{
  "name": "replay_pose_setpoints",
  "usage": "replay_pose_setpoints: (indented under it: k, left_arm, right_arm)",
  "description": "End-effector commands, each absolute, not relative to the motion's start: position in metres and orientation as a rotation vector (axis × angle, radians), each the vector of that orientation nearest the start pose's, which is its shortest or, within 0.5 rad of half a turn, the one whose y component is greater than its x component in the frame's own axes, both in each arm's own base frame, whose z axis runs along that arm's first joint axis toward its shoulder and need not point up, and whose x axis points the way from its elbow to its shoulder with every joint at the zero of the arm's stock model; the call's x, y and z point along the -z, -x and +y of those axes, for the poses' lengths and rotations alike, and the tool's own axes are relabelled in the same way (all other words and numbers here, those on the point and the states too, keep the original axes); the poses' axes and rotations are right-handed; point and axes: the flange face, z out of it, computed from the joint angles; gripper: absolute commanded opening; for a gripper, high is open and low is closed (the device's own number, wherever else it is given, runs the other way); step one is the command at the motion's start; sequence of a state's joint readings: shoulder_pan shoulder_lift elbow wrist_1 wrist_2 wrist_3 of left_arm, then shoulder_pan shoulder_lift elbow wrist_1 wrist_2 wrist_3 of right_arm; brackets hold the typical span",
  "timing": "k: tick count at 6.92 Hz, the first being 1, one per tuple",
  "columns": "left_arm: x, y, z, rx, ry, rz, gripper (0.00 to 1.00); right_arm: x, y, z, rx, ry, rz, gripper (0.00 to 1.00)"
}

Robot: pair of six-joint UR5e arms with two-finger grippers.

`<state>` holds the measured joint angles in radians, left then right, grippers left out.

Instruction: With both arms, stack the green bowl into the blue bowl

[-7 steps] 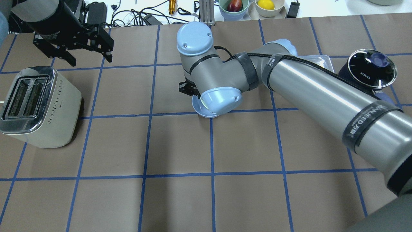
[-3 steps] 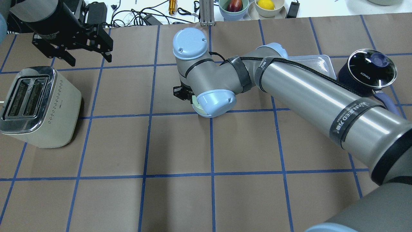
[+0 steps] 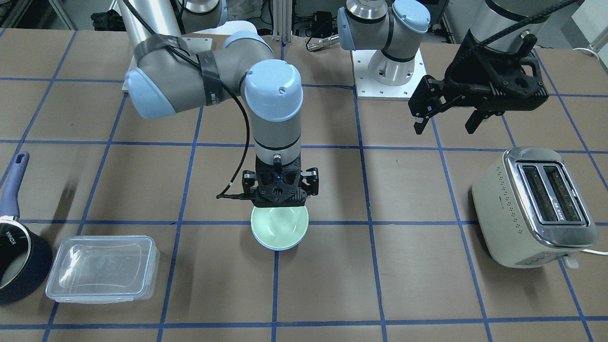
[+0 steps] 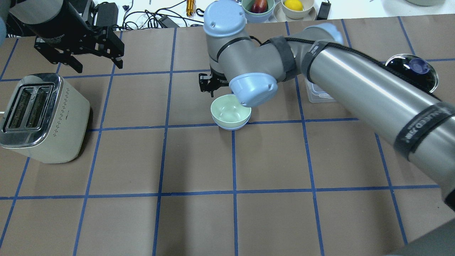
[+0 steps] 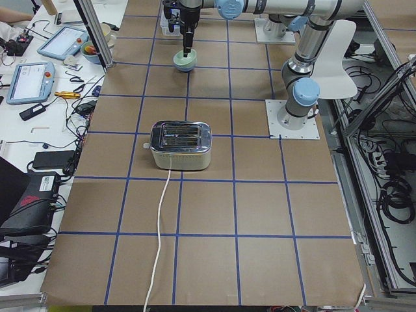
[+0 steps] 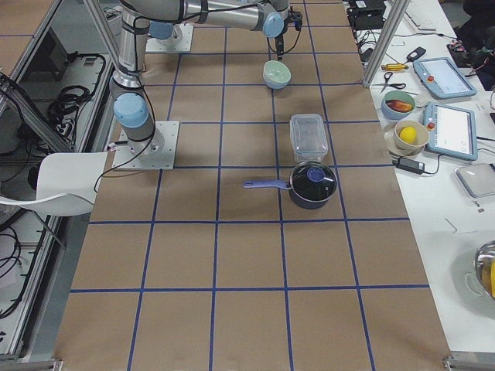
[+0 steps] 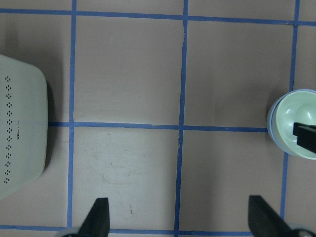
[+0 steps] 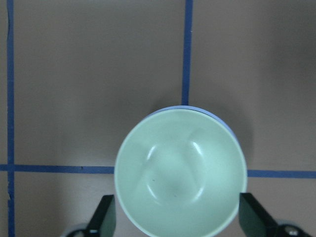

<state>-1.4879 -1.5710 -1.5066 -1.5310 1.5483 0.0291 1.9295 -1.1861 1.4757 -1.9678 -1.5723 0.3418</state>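
Observation:
The green bowl [image 3: 279,227] sits nested upright inside the blue bowl [image 3: 281,247] at the table's middle; only the blue rim shows under it. Both also show in the overhead view, the green bowl [image 4: 229,112] above the blue rim [image 4: 233,127]. My right gripper [image 3: 280,198] hangs just above the bowls' robot-side edge, open and empty; in the right wrist view its fingers [image 8: 103,219] stand wide on either side of the green bowl [image 8: 180,173]. My left gripper [image 4: 99,67] is open and empty, high up beyond the toaster.
A cream toaster [image 4: 39,117] stands on my left side. A clear lidded container [image 3: 102,268] and a dark navy saucepan [image 3: 14,259] stand on my right side. Bowls of fruit [image 4: 257,7] and cables lie beyond the table's far edge.
My right wrist has risen and moved toward the far side, uncovering the green bowl in the blue bowl. The left arm has not moved.

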Motion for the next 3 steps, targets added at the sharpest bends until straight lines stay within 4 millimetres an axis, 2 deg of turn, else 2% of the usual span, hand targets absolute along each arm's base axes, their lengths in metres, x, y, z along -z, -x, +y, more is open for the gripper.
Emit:
replay_pose_setpoints:
  k: [1,2,3]
  left_arm:
    - [-0.523,0.094,-0.512,0.162,0.083,3.155,1.0]
    - [-0.522,0.094,-0.512,0.162,0.083,3.157,1.0]
    - [-0.52,0.093,-0.514,0.156,0.085,3.162,1.0]
  right_arm:
    - [-0.443,-0.236,-0.546,0.009,0.067,3.154,1.0]
    - [-0.467,-0.182,-0.543,-0.012,0.001,3.161,1.0]
    - [-0.488,-0.142,-0.532,-0.028,0.136,3.179,1.0]
